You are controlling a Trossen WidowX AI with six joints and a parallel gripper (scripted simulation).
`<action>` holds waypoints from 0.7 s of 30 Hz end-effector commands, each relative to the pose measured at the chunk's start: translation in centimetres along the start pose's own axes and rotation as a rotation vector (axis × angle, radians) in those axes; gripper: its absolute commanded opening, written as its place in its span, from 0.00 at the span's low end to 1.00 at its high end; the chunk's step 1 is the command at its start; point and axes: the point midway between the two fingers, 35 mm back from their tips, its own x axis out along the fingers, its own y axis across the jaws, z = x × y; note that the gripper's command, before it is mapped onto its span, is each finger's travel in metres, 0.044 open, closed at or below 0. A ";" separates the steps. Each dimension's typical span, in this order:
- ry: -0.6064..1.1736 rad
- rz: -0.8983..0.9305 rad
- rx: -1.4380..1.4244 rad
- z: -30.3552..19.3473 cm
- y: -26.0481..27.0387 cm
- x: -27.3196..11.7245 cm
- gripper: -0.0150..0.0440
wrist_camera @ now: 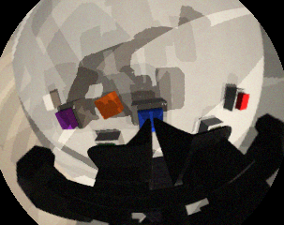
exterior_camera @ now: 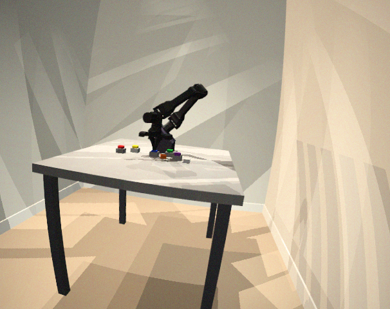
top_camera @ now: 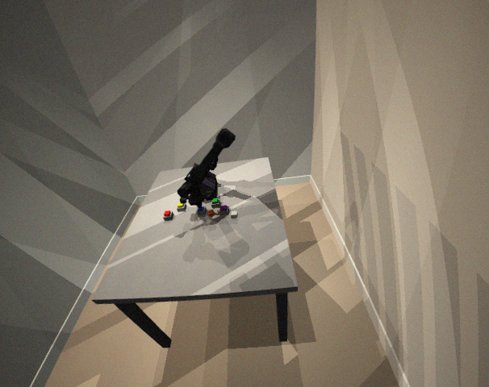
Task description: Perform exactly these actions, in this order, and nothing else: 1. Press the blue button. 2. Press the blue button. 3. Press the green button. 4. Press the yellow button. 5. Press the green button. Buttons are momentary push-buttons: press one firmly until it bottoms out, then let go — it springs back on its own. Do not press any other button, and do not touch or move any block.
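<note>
My gripper (top_camera: 199,205) (exterior_camera: 154,149) (wrist_camera: 151,121) is shut and empty, pointing down just over the blue button. The blue button (top_camera: 201,210) (exterior_camera: 154,151) (wrist_camera: 144,115) has a grey base; in the wrist view the fingertips overlap its cap. Whether they touch it I cannot tell. The green button (top_camera: 215,201) (exterior_camera: 170,150) stands behind and right of it in the top and exterior views; in the wrist view a finger hides most of its cap. The yellow button (top_camera: 181,205) (exterior_camera: 134,146) is to the left in the top and exterior views; its cap is hidden in the wrist view.
An orange block (top_camera: 211,213) (exterior_camera: 163,156) (wrist_camera: 109,105) lies close beside the blue button. A purple button (top_camera: 223,207) (exterior_camera: 177,154) (wrist_camera: 67,118) and a white block (top_camera: 234,214) (exterior_camera: 186,161) (wrist_camera: 49,101) are farther right in the top and exterior views. A red button (top_camera: 167,214) (exterior_camera: 121,146) (wrist_camera: 243,101) is at far left there.
</note>
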 end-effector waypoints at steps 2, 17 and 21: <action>0.002 0.004 0.006 -0.1 0.0 0.1 0.29; 0.002 0.002 0.006 -0.1 0.0 -3.2 0.29; 0.002 0.002 0.006 -0.1 0.0 -3.1 0.29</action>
